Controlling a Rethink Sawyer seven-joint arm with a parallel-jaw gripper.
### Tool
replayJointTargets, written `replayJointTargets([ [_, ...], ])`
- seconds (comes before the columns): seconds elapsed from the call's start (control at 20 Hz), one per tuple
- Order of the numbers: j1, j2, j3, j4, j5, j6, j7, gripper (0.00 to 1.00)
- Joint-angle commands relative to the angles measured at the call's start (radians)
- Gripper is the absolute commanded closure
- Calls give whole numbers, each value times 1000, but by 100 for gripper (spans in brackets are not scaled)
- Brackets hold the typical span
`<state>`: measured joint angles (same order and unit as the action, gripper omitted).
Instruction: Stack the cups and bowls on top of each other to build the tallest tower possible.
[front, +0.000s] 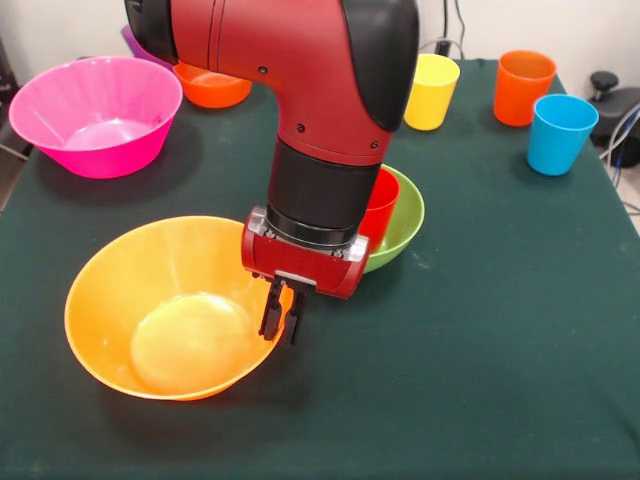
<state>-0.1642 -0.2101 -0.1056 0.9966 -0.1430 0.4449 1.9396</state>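
nearest, the yellow-orange bowl (170, 310) sits on the surface (480, 350), gripper (280, 322) fingers together at its right rim. it looks light, stiff and slippery; the thin rim seems the best hold.

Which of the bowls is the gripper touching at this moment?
The large yellow-orange bowl: the gripper grips its rim. The pink bowl, green bowl and small orange bowl lie apart.

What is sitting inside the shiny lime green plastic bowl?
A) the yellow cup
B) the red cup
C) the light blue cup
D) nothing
B: a smooth red plastic cup stands inside the shiny lime green plastic bowl, half hidden behind the red robot arm.
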Motion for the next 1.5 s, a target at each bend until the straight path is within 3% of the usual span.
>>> replayJointTargets([
  [0.05, -5, 134, 114, 118, 18, -63, 125, 100],
  [1.5, -3, 136, 114, 115, 5, -77, 110, 100],
])
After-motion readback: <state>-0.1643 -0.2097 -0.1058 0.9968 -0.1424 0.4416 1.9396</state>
